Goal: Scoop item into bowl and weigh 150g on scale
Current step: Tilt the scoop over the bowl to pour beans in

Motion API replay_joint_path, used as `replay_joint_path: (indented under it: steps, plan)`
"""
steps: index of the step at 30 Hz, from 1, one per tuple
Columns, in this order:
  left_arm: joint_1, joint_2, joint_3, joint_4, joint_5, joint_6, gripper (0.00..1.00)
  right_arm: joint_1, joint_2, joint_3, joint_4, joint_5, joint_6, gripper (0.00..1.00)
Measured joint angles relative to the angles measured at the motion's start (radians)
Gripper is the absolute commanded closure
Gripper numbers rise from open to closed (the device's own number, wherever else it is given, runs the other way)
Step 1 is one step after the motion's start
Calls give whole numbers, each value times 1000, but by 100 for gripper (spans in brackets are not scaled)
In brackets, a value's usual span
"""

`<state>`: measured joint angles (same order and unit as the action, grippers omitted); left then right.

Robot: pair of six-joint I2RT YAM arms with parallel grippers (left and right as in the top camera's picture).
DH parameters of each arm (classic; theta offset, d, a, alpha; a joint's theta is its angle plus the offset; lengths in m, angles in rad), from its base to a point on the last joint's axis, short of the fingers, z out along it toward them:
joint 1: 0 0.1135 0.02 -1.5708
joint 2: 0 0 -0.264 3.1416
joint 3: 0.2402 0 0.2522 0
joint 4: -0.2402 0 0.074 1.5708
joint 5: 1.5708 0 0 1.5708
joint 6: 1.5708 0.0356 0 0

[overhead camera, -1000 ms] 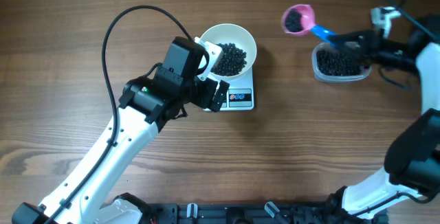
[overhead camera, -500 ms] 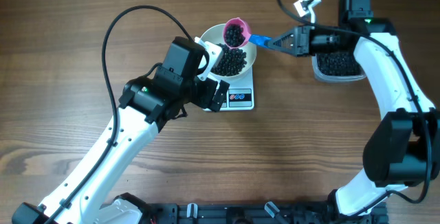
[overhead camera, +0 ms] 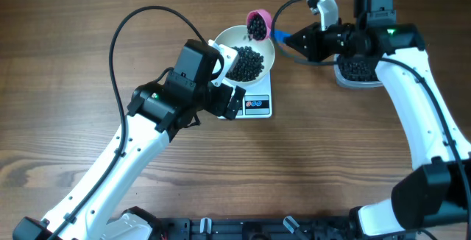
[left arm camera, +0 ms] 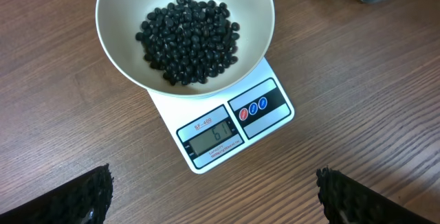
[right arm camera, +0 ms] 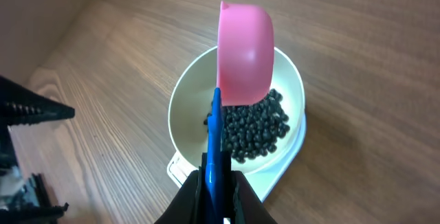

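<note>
Over the far rim of the bowl [left arm camera: 117, 25], the pink scoop [right arm camera: 244, 52] hangs tipped on its side, and the overhead view shows dark beans inside it. The right gripper [overhead camera: 294, 43] is pressed together on the far end of the scoop's blue handle [right arm camera: 216, 148]. A loose heap of black beans [left arm camera: 189, 38] already lies in the bowl, which sits on the white scale [left arm camera: 220, 128] near the middle of the surface [overhead camera: 331, 159]. The display shows what looks like a two-digit figure, so I judge the weight to be well short of the target. More beans wait in the clear tub [overhead camera: 341, 78] to the right, partly hidden under the right arm. The left gripper [left arm camera: 216, 200] hovers just in front of the scale with its fingers spread wide, holding nothing and touching nothing

The beans look small, hard and round, so they will likely flow all at once as the scoop tips further, and they may bounce or roll off the rim. A slow, small tilt with the mouth well inside the bowl seems the safer pour. The scoop appears to be light, stiff plastic, and the thin handle is the right place to hold it, though it could twist between the fingers under a full load. The bowl rests loose on the scale, so a knock from the scoop could shift it and upset the reading
</note>
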<state>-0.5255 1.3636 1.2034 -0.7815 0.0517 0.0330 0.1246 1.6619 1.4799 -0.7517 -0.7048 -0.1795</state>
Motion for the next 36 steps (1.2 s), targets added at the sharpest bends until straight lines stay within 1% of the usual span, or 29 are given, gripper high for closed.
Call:
replay_joint_path:
  steps: [4, 8, 14, 25, 32, 36]
  plan:
    - [0, 0, 0, 0, 0, 0, 0, 20, -2, 0, 0, 13, -58, 96]
    - [0, 0, 0, 0, 0, 0, 0, 51, -2, 0, 2, 37, -154, 96]
    - [0, 0, 0, 0, 0, 0, 0, 72, -2, 0, 2, 69, -198, 96]
    - [0, 0, 0, 0, 0, 0, 0, 72, -2, 0, 24, 84, -350, 96]
    - [0, 0, 0, 0, 0, 0, 0, 72, -2, 0, 79, 163, -376, 96]
    - [0, 0, 0, 0, 0, 0, 0, 73, -2, 0, 80, 176, -376, 96]
